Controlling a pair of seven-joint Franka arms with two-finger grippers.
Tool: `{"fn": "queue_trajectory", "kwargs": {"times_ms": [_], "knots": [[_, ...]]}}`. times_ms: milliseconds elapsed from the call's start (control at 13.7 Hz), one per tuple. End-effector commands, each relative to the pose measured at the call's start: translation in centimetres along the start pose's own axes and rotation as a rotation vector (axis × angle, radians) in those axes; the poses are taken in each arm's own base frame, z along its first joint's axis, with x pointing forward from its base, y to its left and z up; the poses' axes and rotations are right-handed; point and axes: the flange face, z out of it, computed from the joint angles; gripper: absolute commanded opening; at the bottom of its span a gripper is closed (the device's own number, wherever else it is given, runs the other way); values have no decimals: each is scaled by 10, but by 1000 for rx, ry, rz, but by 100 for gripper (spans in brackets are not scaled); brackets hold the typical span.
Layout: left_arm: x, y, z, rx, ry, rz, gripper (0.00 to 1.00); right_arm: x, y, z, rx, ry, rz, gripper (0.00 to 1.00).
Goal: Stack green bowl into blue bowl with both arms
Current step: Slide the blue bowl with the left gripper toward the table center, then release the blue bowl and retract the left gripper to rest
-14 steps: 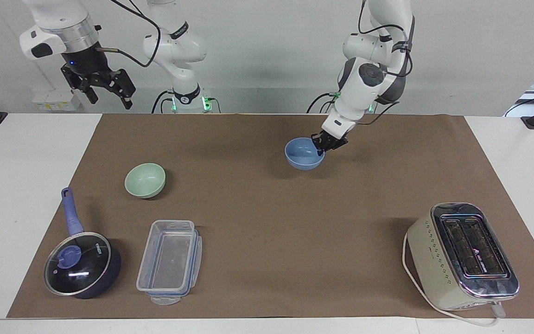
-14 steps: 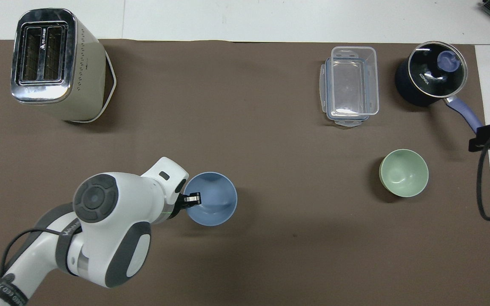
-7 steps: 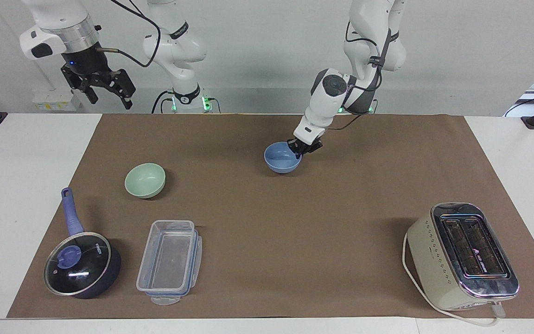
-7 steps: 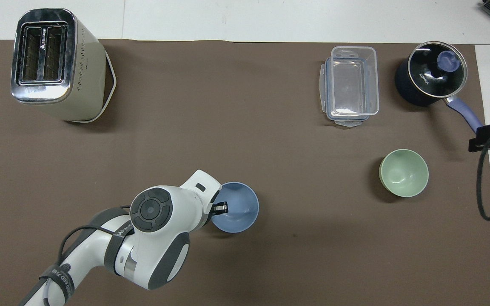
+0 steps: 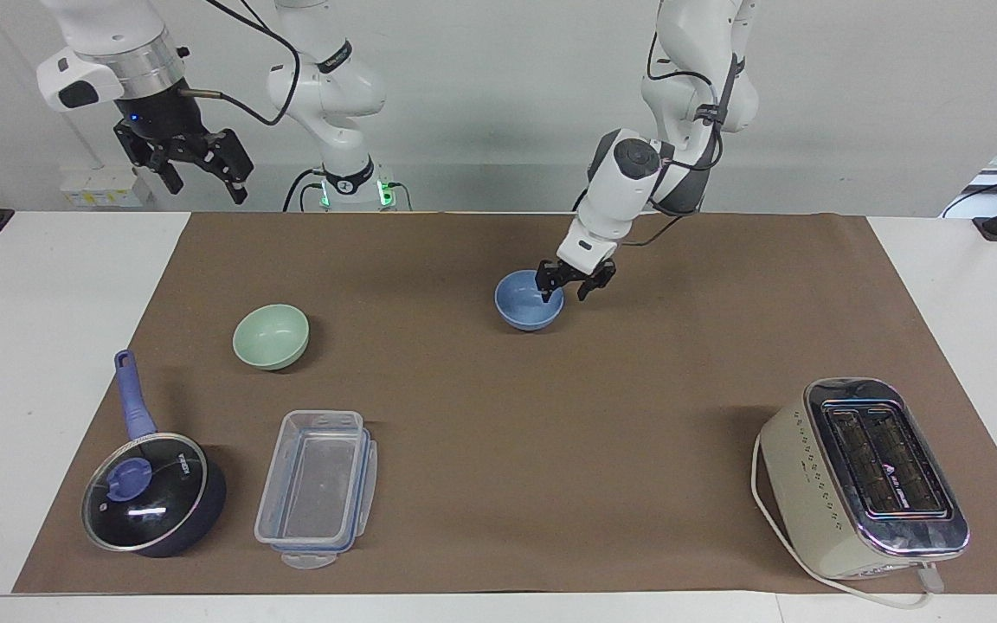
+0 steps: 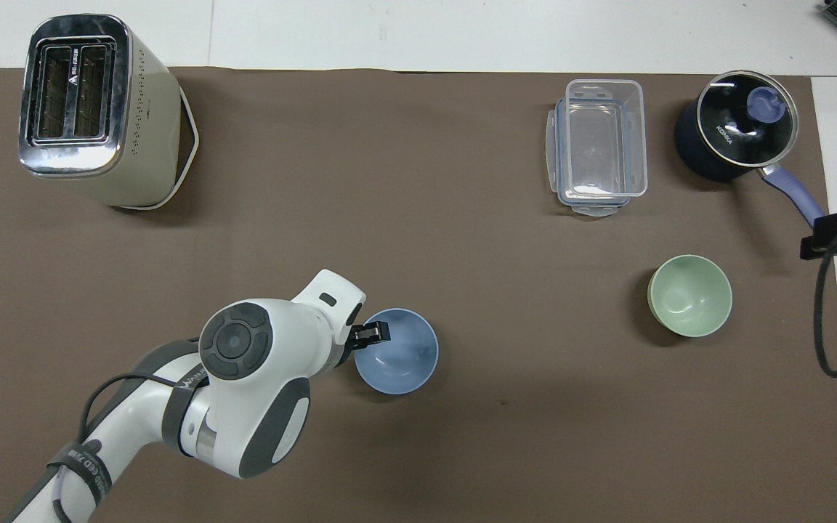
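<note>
The blue bowl point(image 5: 529, 307) sits upright and empty; the left claw point(image 5: 575, 284) straddles its rim, spread wide, gripping nothing. Green bowl point(image 5: 271, 336) (toward the right arm's end) empty too. Pot lid point(image 6: 748, 120) reads KONKA. Right claw point(image 5: 196, 169) waits aloft, apparently open.

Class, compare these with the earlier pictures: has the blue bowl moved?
Yes. The small round blue bowl has shifted along the table toward the pale green bowl, away from the cream toaster's end.

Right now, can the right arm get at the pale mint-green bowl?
Probably yes. The right hand hangs open, high over the table edge at its own end. The small round pale mint-green bowl sits upright at that end, nothing on it; the dark lidded pot and clear plastic container lie farther out.
</note>
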Motion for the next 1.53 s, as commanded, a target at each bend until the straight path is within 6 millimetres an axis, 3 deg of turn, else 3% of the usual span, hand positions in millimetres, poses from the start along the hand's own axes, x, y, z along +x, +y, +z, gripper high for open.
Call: {"fn": "queue_trajectory", "kwargs": {"times_ms": [0,218,510,655,874,1019,1238,1456], "knots": [[39,-22,-23,4,30,-26,100,-2,4,0,23,-5,-4,100],[79,-49,-61,26,30,7,100,-8,6,5,23,-7,-5,100],[129,-110,-133,31,-9,102,100,-9,8,9,31,36,-12,100],[144,-140,-167,69,-18,173,100,-5,17,18,31,38,7,100],[156,-166,-230,162,-27,232,100,4,28,40,32,57,3,100],[155,-166,-271,179,-26,232,100,11,41,61,31,68,-1,100],[151,-167,-313,246,-21,242,100,24,69,111,26,89,-36,100],[148,-167,-320,251,-12,244,100,31,82,155,24,94,-39,100]]}}
